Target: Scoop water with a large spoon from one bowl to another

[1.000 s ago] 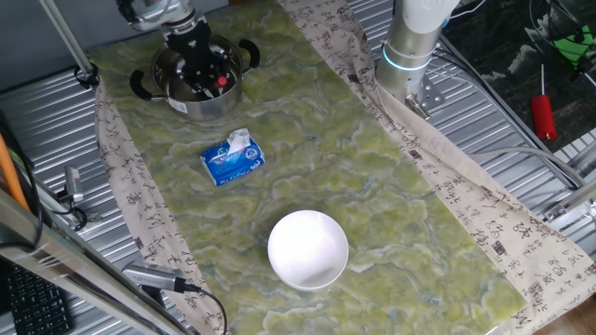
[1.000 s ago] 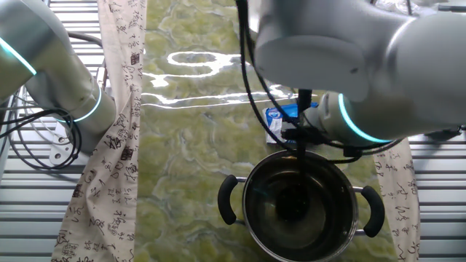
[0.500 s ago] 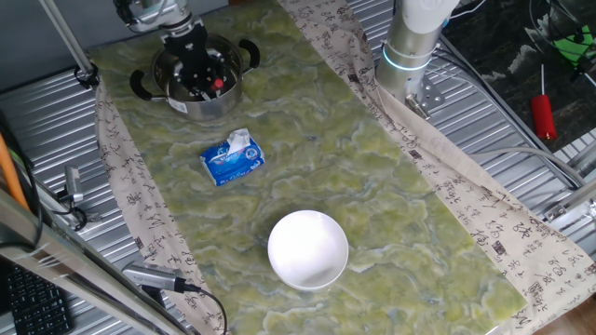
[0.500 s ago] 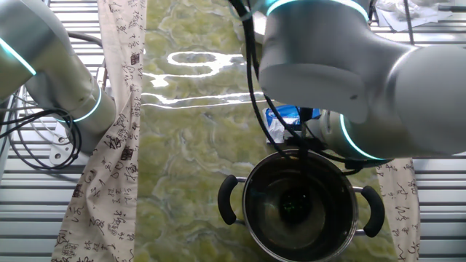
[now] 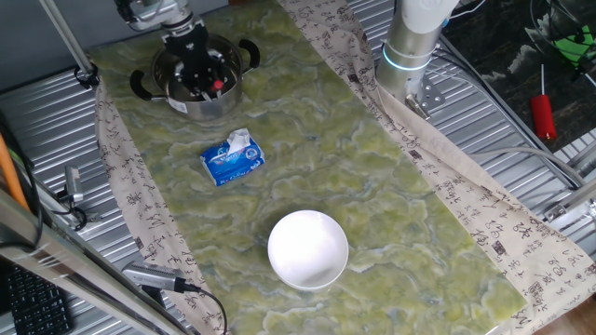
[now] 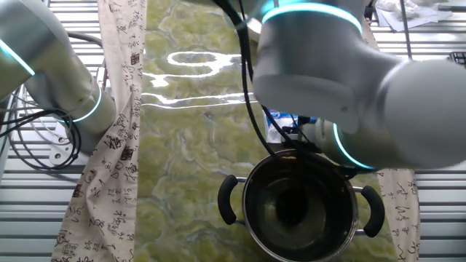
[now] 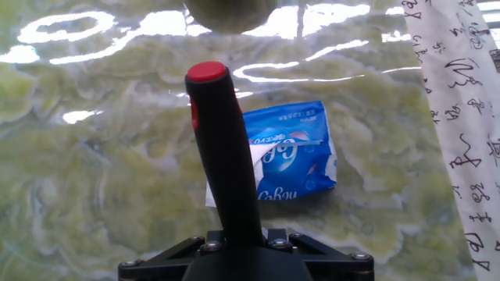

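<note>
One long worktop (image 5: 372, 186) fills your view, its glossy green marbled sheet edged by script-printed cloth (image 5: 475, 209), with ribbed metal beyond. You have broad bare green between the far and near ends. The white arm (image 6: 328, 80) bulks over the far end. There you see the round shiny steel pot (image 6: 300, 209), two black side handles, standing close to the sheet's far edge. The smooth white bowl (image 5: 308, 248) sits well apart, near the opposite end. A crinkled blue tissue pack (image 5: 233, 157) lies between them, nearer the pot. The pincer (image 5: 198, 69) hangs over the pot, pinching the black ladle (image 7: 225, 160) by its handle, red tip up; its scoop reaches down inside the pot, hidden in shadow. A red-handled screwdriver (image 5: 543, 113) lies off the worktop.
</note>
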